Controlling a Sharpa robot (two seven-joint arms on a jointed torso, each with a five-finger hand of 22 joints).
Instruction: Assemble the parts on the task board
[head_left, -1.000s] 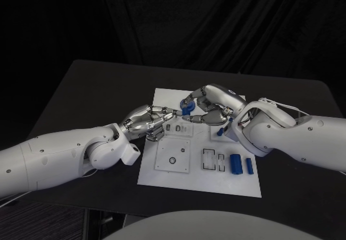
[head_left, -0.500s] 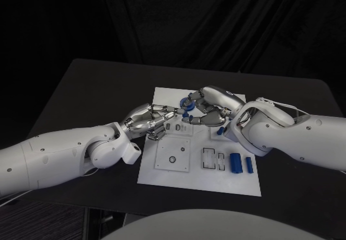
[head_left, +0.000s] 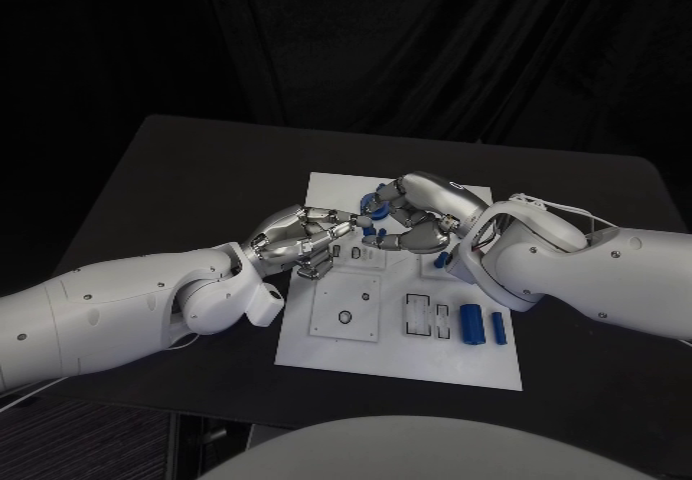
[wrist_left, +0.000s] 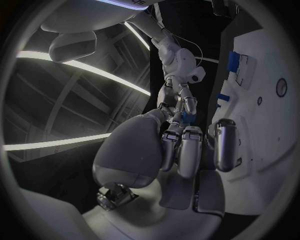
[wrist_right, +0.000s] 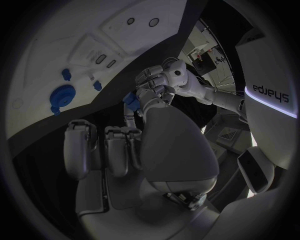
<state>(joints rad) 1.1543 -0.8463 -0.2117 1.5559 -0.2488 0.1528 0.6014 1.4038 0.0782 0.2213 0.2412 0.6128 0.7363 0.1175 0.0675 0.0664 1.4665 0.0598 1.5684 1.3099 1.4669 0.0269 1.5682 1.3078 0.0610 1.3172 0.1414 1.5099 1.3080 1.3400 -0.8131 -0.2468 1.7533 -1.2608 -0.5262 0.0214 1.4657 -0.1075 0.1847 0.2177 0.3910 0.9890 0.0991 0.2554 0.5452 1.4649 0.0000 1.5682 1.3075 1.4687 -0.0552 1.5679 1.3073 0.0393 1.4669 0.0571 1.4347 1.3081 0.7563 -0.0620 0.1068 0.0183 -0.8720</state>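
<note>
Black table (head_left: 173, 190); "sharpa" mirrored on left arm (wrist_right: 270, 92).

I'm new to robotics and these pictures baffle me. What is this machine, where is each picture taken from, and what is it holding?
It is a two-armed robot with silver hands. One camera looks down from its head; the two round pictures come from cameras at its wrists. On the black table lies a white task board with small blue parts resting on it. The left hand and the right hand meet above the board, and a blue part sits at the right hand's fingertips. Which hand truly grips it is unclear.
</note>
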